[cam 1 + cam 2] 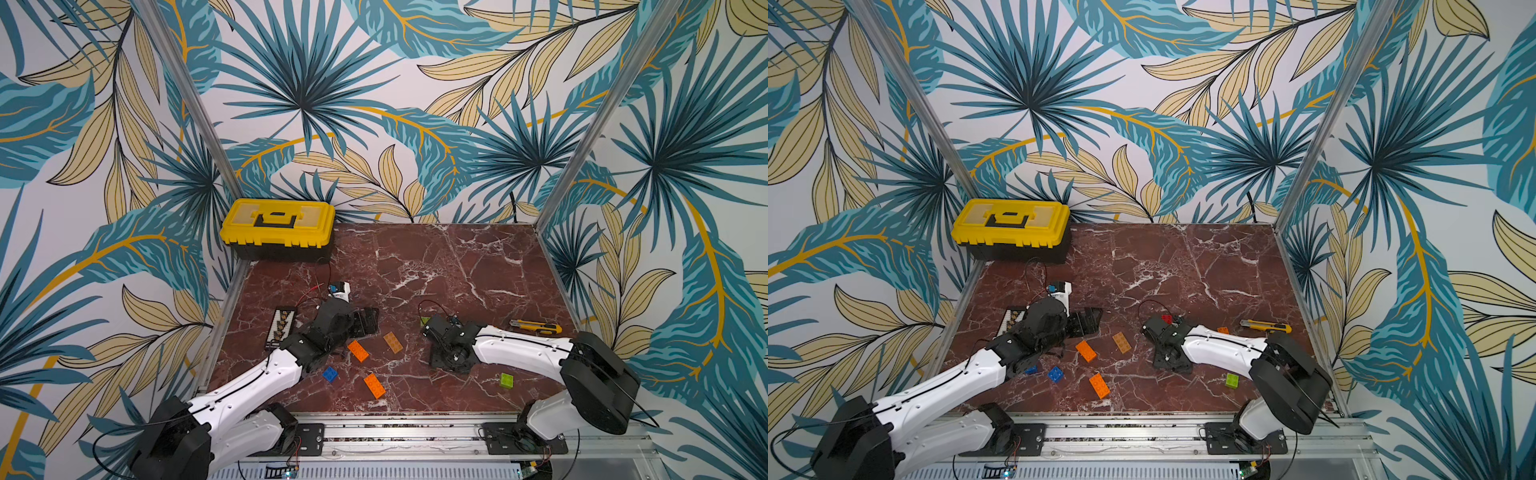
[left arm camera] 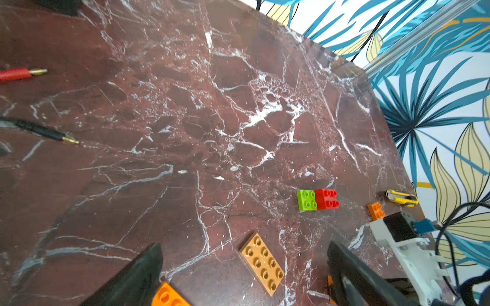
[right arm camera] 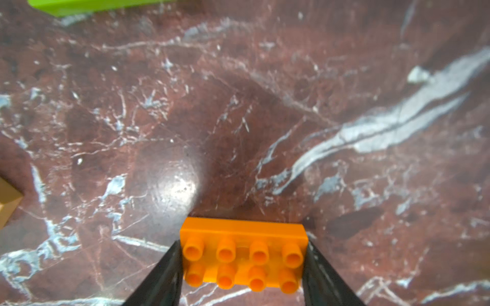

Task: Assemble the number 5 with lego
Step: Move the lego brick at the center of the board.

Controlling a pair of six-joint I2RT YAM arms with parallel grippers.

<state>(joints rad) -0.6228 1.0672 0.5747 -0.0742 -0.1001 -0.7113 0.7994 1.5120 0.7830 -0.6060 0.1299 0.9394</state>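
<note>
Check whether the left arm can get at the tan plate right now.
Probably yes: the left gripper is open just short of the tan plate, which lies flat with nothing between them.

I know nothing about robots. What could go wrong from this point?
The right end effector holds the orange brick by its ends, near the very tips, so it might slip or twist when lifted. The green and red bricks lie close by, and a sideways move could knock them.
</note>
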